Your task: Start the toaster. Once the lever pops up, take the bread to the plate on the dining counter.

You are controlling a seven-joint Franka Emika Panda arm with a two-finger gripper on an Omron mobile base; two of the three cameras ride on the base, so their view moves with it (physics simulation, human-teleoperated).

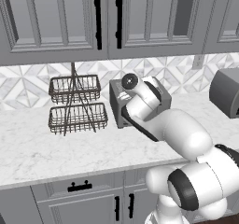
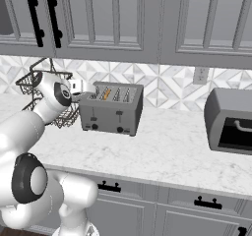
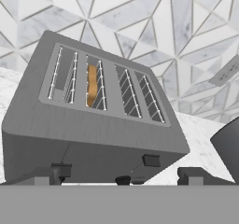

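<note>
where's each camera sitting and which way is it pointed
Left base view: behind the arm to its left, facing the worktop; the white arm covers part of the toaster.
Right base view: behind on the right, same worktop; arm at lower left, oven box at right.
Hand view: on the hand, looking down at the toaster and the bread; open fingers at the bottom.
All three share the toaster.

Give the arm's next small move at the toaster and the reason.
Probably ease the open gripper down onto the left lever of the boxy grey metal toaster. The golden-brown bread slice sits in the second slot, and the gripper hovers before the front, holding nothing.
</note>
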